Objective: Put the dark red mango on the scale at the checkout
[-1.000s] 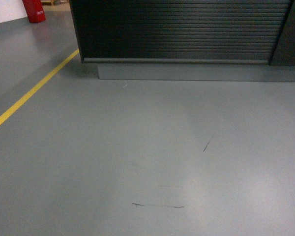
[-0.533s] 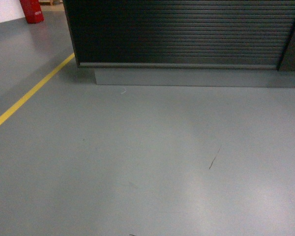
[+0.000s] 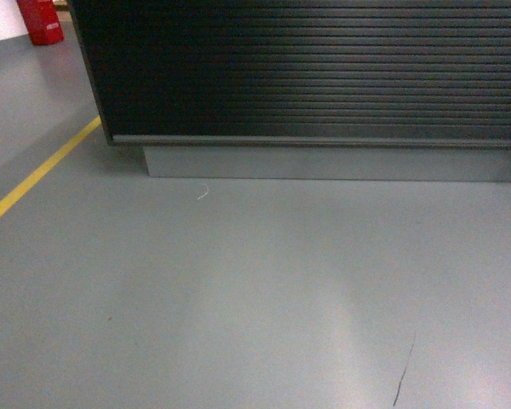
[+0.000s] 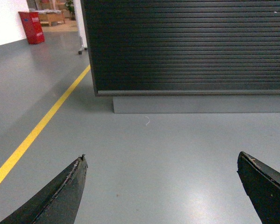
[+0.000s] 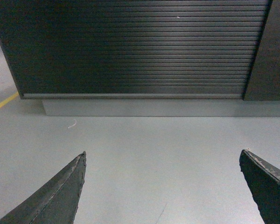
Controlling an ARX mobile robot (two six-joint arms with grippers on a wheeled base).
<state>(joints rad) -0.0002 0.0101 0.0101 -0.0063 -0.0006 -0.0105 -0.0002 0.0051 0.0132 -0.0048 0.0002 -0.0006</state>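
Dead ahead, the checkout (image 3: 307,77), slats horizontal, left-to-right.

The checkout (image 3: 307,77) stood ahead across the upper part of the head view, resting on its plinth (image 3: 324,162) upon the floor (image 3: 255,290). A floor line (image 3: 34,175) ran at the left of it, with a box (image 3: 41,20) behind, far left.

All three views low, facing checkout (image 3: 307,77).
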